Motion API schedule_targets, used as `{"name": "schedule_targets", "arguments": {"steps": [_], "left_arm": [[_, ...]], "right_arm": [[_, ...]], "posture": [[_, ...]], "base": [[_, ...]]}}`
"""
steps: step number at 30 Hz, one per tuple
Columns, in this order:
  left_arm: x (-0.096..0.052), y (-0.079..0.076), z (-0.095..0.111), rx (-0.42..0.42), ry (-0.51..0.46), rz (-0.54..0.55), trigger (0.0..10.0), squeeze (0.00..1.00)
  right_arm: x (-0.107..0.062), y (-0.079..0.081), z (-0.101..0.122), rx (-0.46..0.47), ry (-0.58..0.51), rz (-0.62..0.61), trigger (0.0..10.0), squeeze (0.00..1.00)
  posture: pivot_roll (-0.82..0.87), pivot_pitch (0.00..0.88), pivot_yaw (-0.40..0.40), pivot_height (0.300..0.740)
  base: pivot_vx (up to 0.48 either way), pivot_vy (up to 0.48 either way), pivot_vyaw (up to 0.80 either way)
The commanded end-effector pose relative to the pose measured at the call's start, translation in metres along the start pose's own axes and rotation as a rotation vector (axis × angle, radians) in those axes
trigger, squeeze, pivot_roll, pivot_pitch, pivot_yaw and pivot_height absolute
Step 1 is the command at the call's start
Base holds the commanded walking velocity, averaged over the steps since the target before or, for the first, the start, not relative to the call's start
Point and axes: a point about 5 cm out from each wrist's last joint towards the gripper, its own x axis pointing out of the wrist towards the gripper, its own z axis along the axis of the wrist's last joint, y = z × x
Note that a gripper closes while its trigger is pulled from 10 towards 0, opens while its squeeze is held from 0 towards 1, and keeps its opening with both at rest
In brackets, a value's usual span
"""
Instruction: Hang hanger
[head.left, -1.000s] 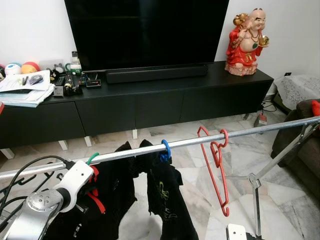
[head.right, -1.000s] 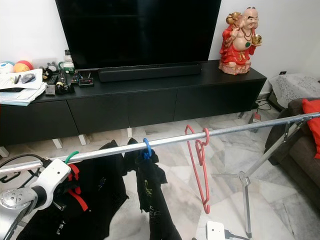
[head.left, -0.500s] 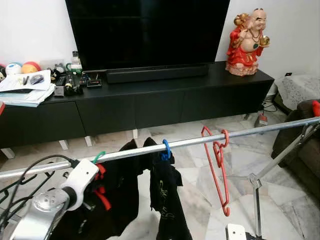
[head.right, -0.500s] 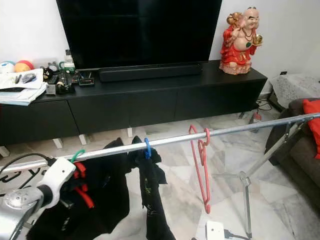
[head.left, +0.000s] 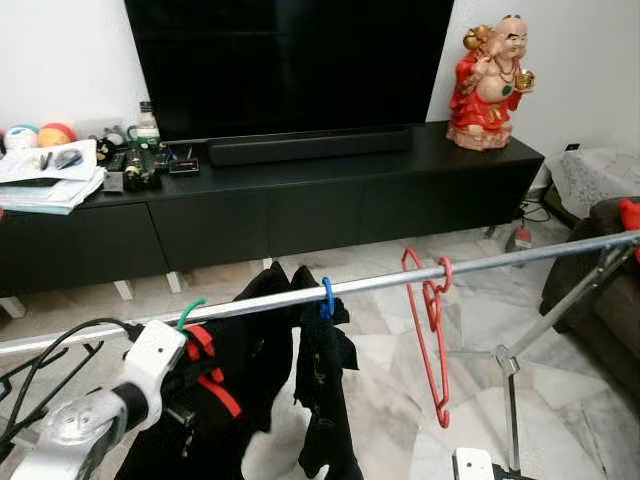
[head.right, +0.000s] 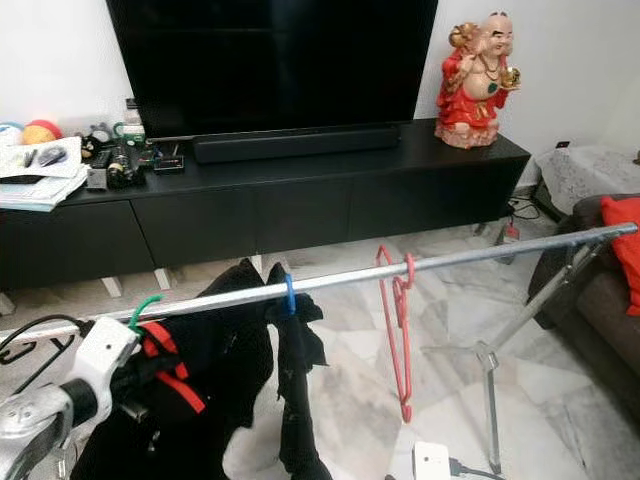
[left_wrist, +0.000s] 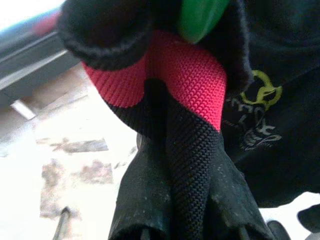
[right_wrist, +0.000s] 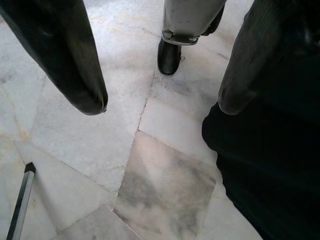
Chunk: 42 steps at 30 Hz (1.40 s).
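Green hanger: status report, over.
Left claw shut on green hanger, hook over rail. Right claw open, idle above floor. Blue hanger close alongside.

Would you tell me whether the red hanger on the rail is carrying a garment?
No, the red hanger hangs bare from the rail, apart from the black clothes on the blue hanger.

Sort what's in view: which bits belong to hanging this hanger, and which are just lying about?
Job:
- green hanger with black garment, hook at the rail
- rail
- left tool, shut on the garment's red-and-black collar

Lying about:
- blue hanger and red hanger, already on the rail
- TV
- statue
- papers
- right tool, open over the floor
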Motion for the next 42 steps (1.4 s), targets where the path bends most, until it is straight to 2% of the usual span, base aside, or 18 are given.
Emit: {"name": "schedule_targets", "arguments": {"steps": [1, 8, 9, 10, 11, 13, 14, 16, 19, 26, 42], "left_arm": [[-0.008, 0.003, 0.010, 0.016, -0.060, 0.008, 0.0, 0.00], [-0.022, -0.007, -0.006, -0.025, -0.044, 0.035, 0.0, 0.00], [-0.021, -0.010, -0.013, -0.016, -0.027, 0.057, 0.5, 0.00], [-0.021, -0.012, -0.018, -0.016, -0.012, 0.066, 6.0, 0.00], [-0.019, -0.012, -0.023, -0.024, 0.001, 0.084, 10.0, 0.00], [-0.013, -0.009, -0.033, -0.066, 0.006, 0.159, 10.0, 0.00], [-0.013, -0.009, -0.033, -0.066, 0.006, 0.159, 10.0, 0.00], [-0.007, -0.004, -0.036, -0.096, -0.011, 0.243, 10.0, 0.00], [-0.002, -0.005, -0.038, -0.095, -0.016, 0.271, 10.0, 0.00], [0.001, -0.014, -0.038, -0.124, -0.055, 0.271, 10.0, 0.00], [0.001, -0.016, -0.036, -0.140, -0.083, 0.282, 10.0, 0.00]], "right_arm": [[0.000, -0.001, -0.002, -0.009, 0.011, -0.002, 10.0, 0.00], [-0.001, -0.003, -0.003, -0.018, 0.015, 0.000, 10.0, 0.00], [-0.001, -0.003, -0.003, -0.018, 0.016, 0.000, 10.0, 0.00], [-0.001, -0.003, -0.004, -0.018, 0.016, -0.001, 10.0, 0.00], [-0.001, -0.003, -0.004, -0.018, 0.017, -0.001, 10.0, 0.00], [-0.001, -0.002, -0.004, -0.021, 0.019, 0.000, 10.0, 0.00], [-0.001, -0.002, -0.004, -0.021, 0.019, 0.000, 10.0, 0.00], [-0.001, -0.002, -0.005, -0.021, 0.020, 0.000, 10.0, 0.00], [-0.001, -0.002, -0.005, -0.019, 0.020, -0.001, 10.0, 0.00], [-0.001, -0.003, -0.006, -0.017, 0.021, -0.004, 10.0, 0.00], [0.000, -0.002, -0.002, -0.011, 0.012, -0.003, 10.0, 0.00]], "posture": [[0.14, 0.000, -0.036, 0.740], [0.14, 0.000, -0.033, 0.740], [0.14, 0.000, -0.031, 0.740], [0.14, 0.000, -0.032, 0.740], [0.14, 0.000, -0.032, 0.740], [0.14, 0.000, -0.033, 0.740], [0.14, 0.000, -0.033, 0.740], [0.14, 0.000, -0.028, 0.740], [0.13, 0.000, -0.024, 0.740], [0.13, 0.000, -0.027, 0.740], [0.13, 0.000, -0.030, 0.740]], "base": [[0.000, 0.000, 0.00], [0.000, 0.000, 0.00], [0.000, 0.000, 0.00], [0.000, 0.000, 0.00], [0.000, 0.000, 0.00], [0.000, 0.000, 0.00], [0.000, 0.000, 0.00], [0.000, 0.000, 0.00], [0.000, 0.000, 0.00], [0.000, 0.000, 0.00], [0.000, 0.000, 0.00]]}}
